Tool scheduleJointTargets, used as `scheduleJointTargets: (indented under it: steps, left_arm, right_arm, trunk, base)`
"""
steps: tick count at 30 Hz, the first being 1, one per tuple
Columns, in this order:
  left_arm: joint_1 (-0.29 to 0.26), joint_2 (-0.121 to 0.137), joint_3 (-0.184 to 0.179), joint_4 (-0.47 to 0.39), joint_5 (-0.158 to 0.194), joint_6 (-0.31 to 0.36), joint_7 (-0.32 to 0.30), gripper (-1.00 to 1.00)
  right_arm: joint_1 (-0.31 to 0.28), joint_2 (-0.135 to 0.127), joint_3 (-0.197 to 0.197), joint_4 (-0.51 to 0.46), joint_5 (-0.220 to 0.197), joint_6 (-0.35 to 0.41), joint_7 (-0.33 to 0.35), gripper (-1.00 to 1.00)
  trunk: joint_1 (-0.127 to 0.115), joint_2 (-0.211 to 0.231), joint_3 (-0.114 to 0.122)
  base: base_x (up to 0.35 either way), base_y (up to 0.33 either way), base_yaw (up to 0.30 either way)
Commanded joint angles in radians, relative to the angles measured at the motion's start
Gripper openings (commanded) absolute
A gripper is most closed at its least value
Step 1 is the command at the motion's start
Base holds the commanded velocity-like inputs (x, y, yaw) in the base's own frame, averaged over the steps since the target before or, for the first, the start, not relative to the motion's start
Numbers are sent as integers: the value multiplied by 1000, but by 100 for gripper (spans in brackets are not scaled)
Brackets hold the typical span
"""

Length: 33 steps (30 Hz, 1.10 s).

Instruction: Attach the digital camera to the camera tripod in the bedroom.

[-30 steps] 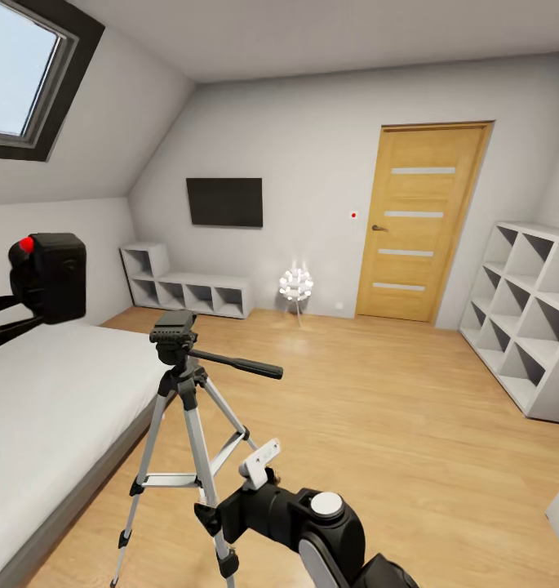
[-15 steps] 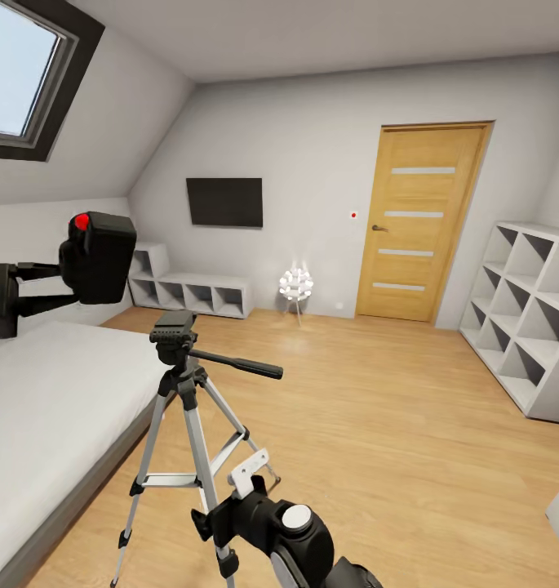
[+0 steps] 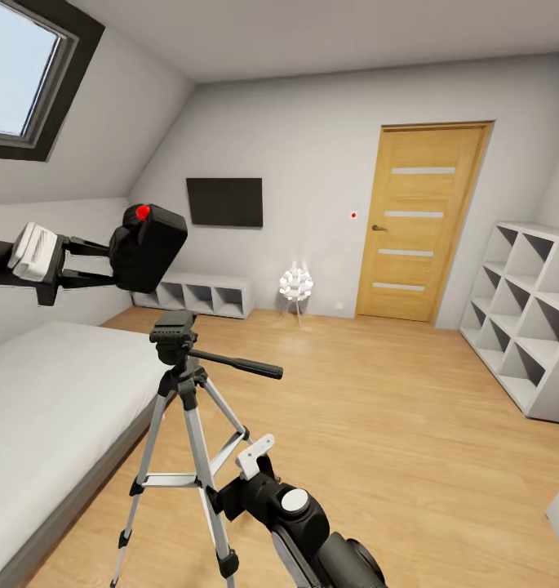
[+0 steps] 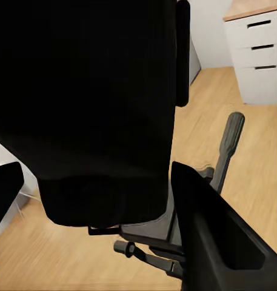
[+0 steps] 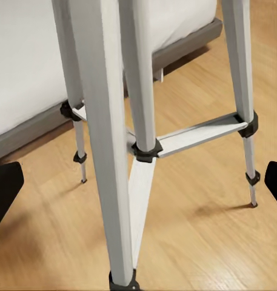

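- Aloft in the head view, the small black boxy digital camera with a red dot on top is clamped in the left tool, whose two dark fingers run along its sides; it hangs above and slightly left of the tripod's head, not touching it.
- Seen from the left wrist, the camera body blocks most of the sight, with the tripod's black head and long pan handle below it.
- Standing on the light wood floor beside the white bed, the tall tripod with silver metal legs and black joints has its bare mounting head free.
- My judgement: the camera is rigid, light and smooth-sided, so a firm side pinch suits it, leaving its underside free for the mount; the slim tripod looks easy to tip if pressed off-centre.
- Low by the tripod's legs, the right tool grasps nothing, its dark tips spread wide at the right wrist view's edges.
- Around it all, white sloped walls, a dark-framed skylight, a wooden door and white cube shelves frame the bedroom.
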Motion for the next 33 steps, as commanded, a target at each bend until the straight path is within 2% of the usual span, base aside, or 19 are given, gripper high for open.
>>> scheduleJointTargets:
  steps: [1, 5, 11, 16, 21, 25, 26, 29, 30, 33]
  left_arm:
    - [-17, 1, -15, 4, 3, 10, -2, -100]
    - [-63, 0, -46, 14, 4, 23, -4, -100]
    - [-107, -1, -62, 18, 6, 42, -5, -100]
    - [-126, -1, -77, 20, 7, 55, -6, -100]
    - [-147, -9, -108, 21, 7, 72, -6, -100]
    - [-188, -22, -175, 23, 7, 82, -6, -100]
    - [-188, -22, -175, 23, 7, 82, -6, -100]
    - [-227, -28, -234, 28, 8, 91, -6, -100]
    - [-227, -28, -234, 28, 8, 91, -6, -100]
    - [-258, -34, -280, 41, 9, 101, -6, -100]
  right_arm:
    - [-3, 0, 0, 4, -8, -9, -2, 100]
    - [-7, 0, -1, 16, -7, -42, -2, 100]
    - [-9, 0, -3, 23, -7, -56, 3, 100]
    - [-9, 0, -4, 25, -7, -61, 5, 100]
    - [-10, 0, -4, 26, -7, -62, 6, 100]
    - [-10, 0, -5, 37, -8, -62, 6, 100]
    - [-10, 0, -5, 37, -8, -62, 6, 100]
    - [-12, 0, -4, 54, -13, -65, 7, 100]
    - [-12, 0, -4, 54, -13, -65, 7, 100]
    - [-15, 0, -4, 64, -22, -68, 8, 100]
  trunk:
    - [0, -2, -2]
    - [0, -2, -2]
    - [0, -2, -2]
    - [0, -2, -2]
    - [0, -2, -2]
    - [0, -2, -2]
    - [0, -2, -2]
    - [0, -2, -2]
    - [0, -2, -2]
    - [0, -2, -2]
  base:
    - [0, 0, 0]
    - [0, 0, 12]
    - [0, 0, 108]
    - [0, 0, 80]
    - [0, 0, 29]
    - [0, 0, 12]
    - [0, 0, 9]
    - [0, 0, 6]
    - [0, 0, 4]
    - [0, 0, 11]
